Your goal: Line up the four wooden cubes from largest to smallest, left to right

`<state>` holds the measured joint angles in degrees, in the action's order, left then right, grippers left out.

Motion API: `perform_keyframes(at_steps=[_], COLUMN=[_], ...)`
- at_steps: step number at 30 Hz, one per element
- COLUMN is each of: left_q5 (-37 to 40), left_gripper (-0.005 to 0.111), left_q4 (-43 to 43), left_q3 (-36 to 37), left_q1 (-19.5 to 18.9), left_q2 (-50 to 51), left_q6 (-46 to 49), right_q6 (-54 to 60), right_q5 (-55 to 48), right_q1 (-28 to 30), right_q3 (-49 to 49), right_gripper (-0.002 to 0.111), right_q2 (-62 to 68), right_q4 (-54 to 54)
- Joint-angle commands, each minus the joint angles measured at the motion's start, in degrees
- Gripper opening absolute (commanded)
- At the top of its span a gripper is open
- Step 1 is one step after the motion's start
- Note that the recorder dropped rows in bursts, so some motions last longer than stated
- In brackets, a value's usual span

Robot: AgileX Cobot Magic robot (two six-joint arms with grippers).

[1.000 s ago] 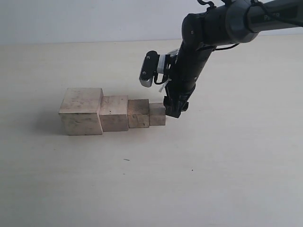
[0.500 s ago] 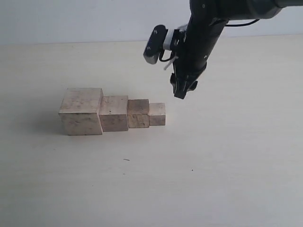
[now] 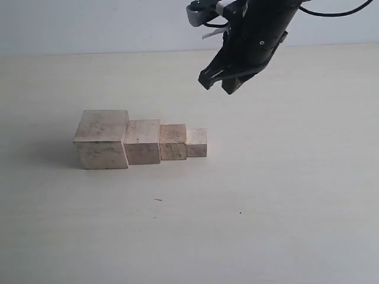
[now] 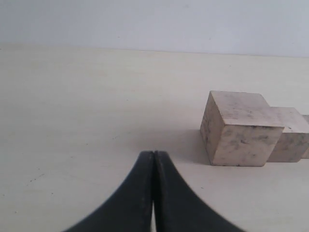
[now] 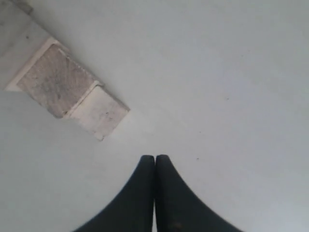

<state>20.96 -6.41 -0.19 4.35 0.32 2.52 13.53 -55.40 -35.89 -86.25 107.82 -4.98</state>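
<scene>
The left end effector [image 4: 154, 159] is seen clenched, its two dark fingers pressed together with nothing between them. It is held low over the counter [image 3: 284, 195], apart from the largest cube [image 3: 102, 139].

Four wooden cubes are counted, set in one row on the counter, each touching the next. The largest cube is placed at the left, followed by the second cube [image 3: 143, 142], the third cube [image 3: 173, 142] and the smallest cube [image 3: 197, 142] at the right end.

The right end effector [image 5: 154, 162] is likewise shown clenched and empty. It is held in the air beyond the smallest cube and to its right, well apart from it.

The counter is pale beige and matte, marked by a few small dark specks. A plain pale wall [image 3: 89, 23] is seen behind it.
</scene>
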Motion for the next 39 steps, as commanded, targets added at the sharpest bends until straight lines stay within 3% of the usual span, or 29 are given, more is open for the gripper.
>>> perform_keyframes(at_steps=[1,12,20,25,32,35,39], left_q5=[-0.65,-0.65,-0.65,-0.65,-0.65,-0.65,-0.65], left_gripper=[0.0,0.0,0.0,0.0,0.0,0.0,0.0], left_q4=[-0.05,-0.05,-0.05,-0.05,-0.05,-0.05,-0.05], left_q3=[0.19,0.19,0.19,0.19,0.19,0.19,0.19], left_q1=[0.41,0.41,0.41,0.41,0.41,0.41,0.41], left_q2=[-0.32,-0.32,-0.32,-0.32,-0.32,-0.32,-0.32], left_q6=[0.19,0.19,0.19,0.19,0.19,0.19,0.19], right_q6=[-2.46,-8.36,-9.06,-8.71,-9.14,-13.53,-13.99], right_q5=[-0.29,20.77,18.31,21.84,28.55,28.87,28.13], right_q1=[-0.13,-0.13,-0.13,-0.13,-0.13,2.54,8.34], right_q3=[5.23,32.36,33.24,33.24,33.24,33.26,34.56], right_gripper=[0.0,0.0,0.0,0.0,0.0,0.0,0.0], right_q2=[-3.78,-26.15,-35.7,-38.67,-44.28,-47.57,-51.79], right_q4=[-7.04,-21.63,-21.6,-20.89,-4.36,2.03,2.39])
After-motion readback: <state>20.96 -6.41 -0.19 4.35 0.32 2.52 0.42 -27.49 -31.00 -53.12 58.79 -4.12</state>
